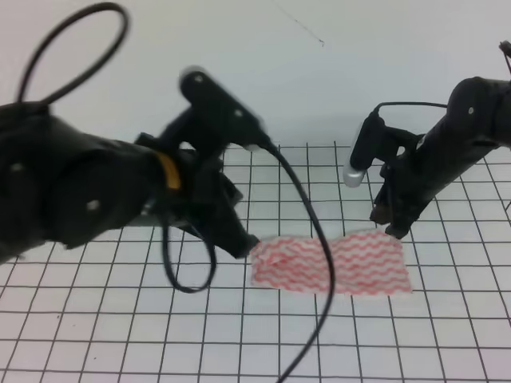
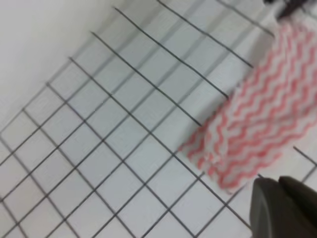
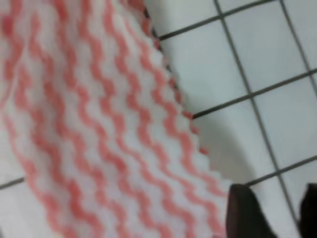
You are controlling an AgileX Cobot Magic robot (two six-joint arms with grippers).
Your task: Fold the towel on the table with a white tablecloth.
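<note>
- We see the towel (image 1: 331,264) lying flat on the tabletop (image 1: 96,327), a long strip with red-pink wavy stripes stretched left to right, slightly right of the middle of the exterior high view.
- It rests on the tablecloth (image 1: 447,335), white with a thin black square grid, which covers the near part of the surface; the far part looks plain white.
- The left end effector (image 1: 246,243) sits low at the towel's left short edge, its dark tip touching or just beside the cloth there; we cannot tell whether its jaws are parted or closed, since blur and the arm's bulk hide them.
- In the left wrist view the towel's near end looks a little rumpled, and a dark finger shows at the lower right corner, close to that end.
- A black cable (image 1: 315,239) from the left arm hangs across the towel's left half.
- The right end effector (image 1: 393,223) reaches down to the towel's far right corner, its tip at the cloth's upper edge.
- In the right wrist view two dark fingertips (image 3: 245,213) stand with a gap between them just past the towel's zigzag edge, so it appears released, with no cloth between them.
</note>
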